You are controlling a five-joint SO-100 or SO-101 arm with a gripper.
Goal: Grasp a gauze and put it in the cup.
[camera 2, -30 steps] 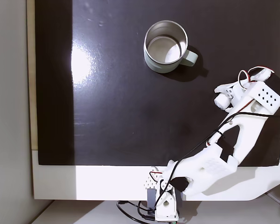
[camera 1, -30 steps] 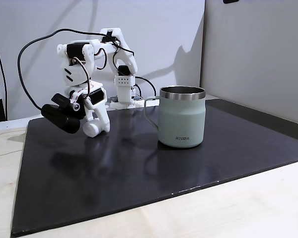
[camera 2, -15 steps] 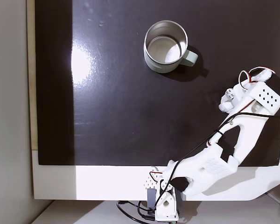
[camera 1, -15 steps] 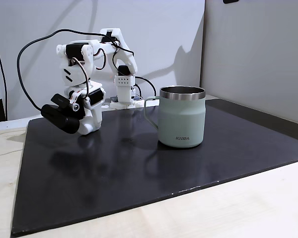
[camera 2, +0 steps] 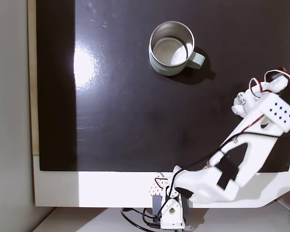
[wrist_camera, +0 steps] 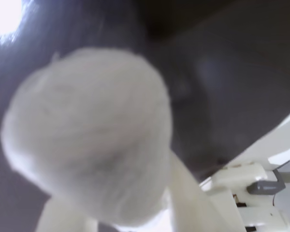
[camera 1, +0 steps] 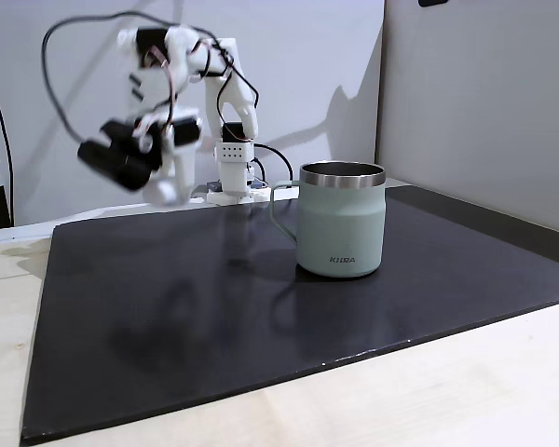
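White gauze [wrist_camera: 87, 137] clamped between the claw [camera 1: 165, 191] fingers, lifted above the mat, well apart from the cup [camera 1: 340, 220]

Lab bench: black mat [camera 1: 261, 307], partition panels [camera 1: 484, 102]

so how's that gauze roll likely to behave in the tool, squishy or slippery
The gauze looks fuzzy and soft in the wrist view, so it probably squashes a little and grips well rather than slipping. It seems light: the tool holds it lifted clear of the mat. Being a round roll, it would likely roll if dropped beside the cup.
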